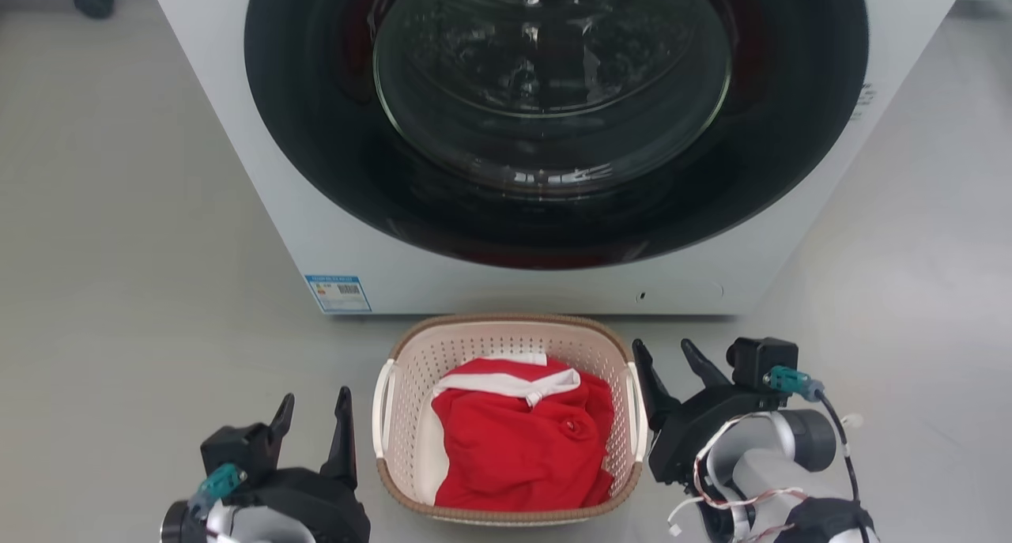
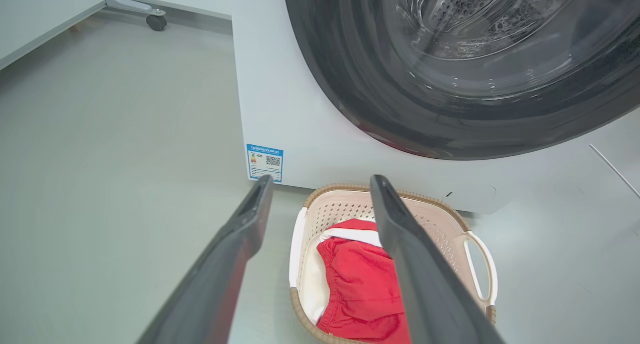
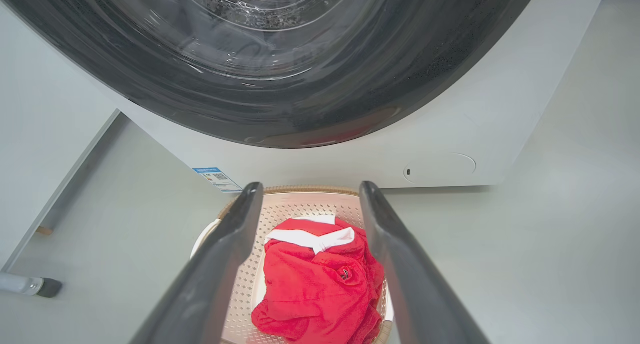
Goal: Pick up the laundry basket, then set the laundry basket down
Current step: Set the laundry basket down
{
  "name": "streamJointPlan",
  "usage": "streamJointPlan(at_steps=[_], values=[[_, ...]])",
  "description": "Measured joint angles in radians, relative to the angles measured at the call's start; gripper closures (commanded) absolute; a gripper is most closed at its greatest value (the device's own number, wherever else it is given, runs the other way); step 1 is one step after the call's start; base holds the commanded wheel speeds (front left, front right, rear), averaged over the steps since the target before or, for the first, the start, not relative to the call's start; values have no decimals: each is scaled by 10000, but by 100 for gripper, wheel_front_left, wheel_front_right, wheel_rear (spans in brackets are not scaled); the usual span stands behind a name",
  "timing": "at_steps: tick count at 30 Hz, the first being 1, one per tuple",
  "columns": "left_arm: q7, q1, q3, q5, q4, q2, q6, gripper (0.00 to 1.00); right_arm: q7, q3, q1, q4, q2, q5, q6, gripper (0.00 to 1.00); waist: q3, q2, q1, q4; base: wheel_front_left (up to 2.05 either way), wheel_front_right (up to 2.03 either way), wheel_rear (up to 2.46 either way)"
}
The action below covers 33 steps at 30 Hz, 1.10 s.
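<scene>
Two tools flank the work, and you can read both as spread: fingers apart, gripping nothing. Your left tool (image 1: 316,407) stands near the left side of the laundry basket (image 1: 490,349), clear of it. Your right tool (image 1: 662,355) stands just beside the right side, its inner finger (image 1: 645,378) close against the white handle (image 1: 637,416); whether it touches, you cannot tell. Between them the basket rests upright on the grey floor (image 1: 142,290), just in front of the white washer (image 1: 474,286) and below its dark round door (image 1: 316,132). Note the basket's form: a rounded rectangle, cream-pink walls pierced with small holes, a brown woven-look rim (image 1: 482,319), one white handle on each side. Inside lies a crumpled red garment (image 1: 522,448) with a white band (image 1: 506,383). A blue-edged label (image 1: 338,292) marks the washer's lower left corner.
</scene>
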Motion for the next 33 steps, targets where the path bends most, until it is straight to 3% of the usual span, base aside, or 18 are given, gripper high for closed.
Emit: streamJointPlan(at_steps=[23, 33], values=[[-27, 3906, 1523, 1659, -4466, 88, 332, 0, 0, -1595, 3411, -4071, -663, -2353, -616, 0, -1692, 0, 1, -316, 0, 0, 0], [-27, 4825, 1647, 1967, -5407, 10, 336, 0, 0, -2280, 4487, -5526, -767, -3160, -692, 0, -1847, 2, 1, -389, 0, 0, 0]])
